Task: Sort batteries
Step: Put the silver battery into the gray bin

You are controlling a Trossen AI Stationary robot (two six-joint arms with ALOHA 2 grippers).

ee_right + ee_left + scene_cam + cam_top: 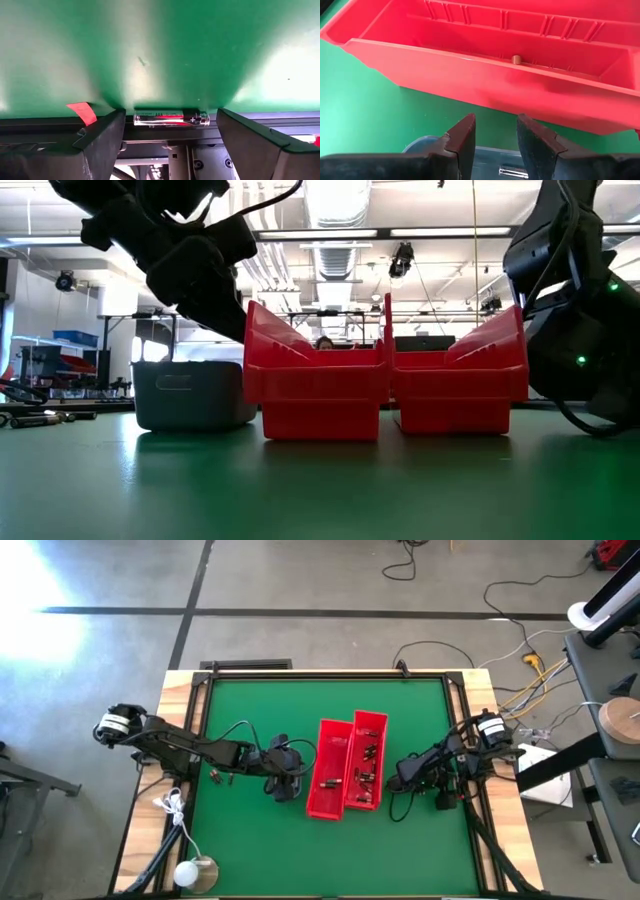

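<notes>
Green table mat [320, 490] spread across the foreground of the low view, with a pair of long red bins standing side by side at mid-table as the landmark.

Left of the bins: small grey tray [190, 395], just beside the left red bin [327, 769]. Above the tray, left gripper [494, 137], dark fingers [462, 140] parted by a narrow gap, nothing between them, touching nothing visible. Beneath the fingers in the left wrist view, a silvery battery [512, 172] lying in the tray. One small brownish cylinder [516, 59] resting against the inner wall of the left red bin.

Within the bins: several dark batteries [365, 765] scattered along the floor of the right red bin [366, 761], a few more in the left one.

Right of the bins: right gripper [170, 131], close to the table's right edge, fingers [102, 137] spread wide. Between them, one loose battery [171, 119], dark and silvery with a red band, lying crosswise at the mat's edge, clear of both fingers, not held. Strip of red tape [81, 112] just beside it on the rim of the mat.
</notes>
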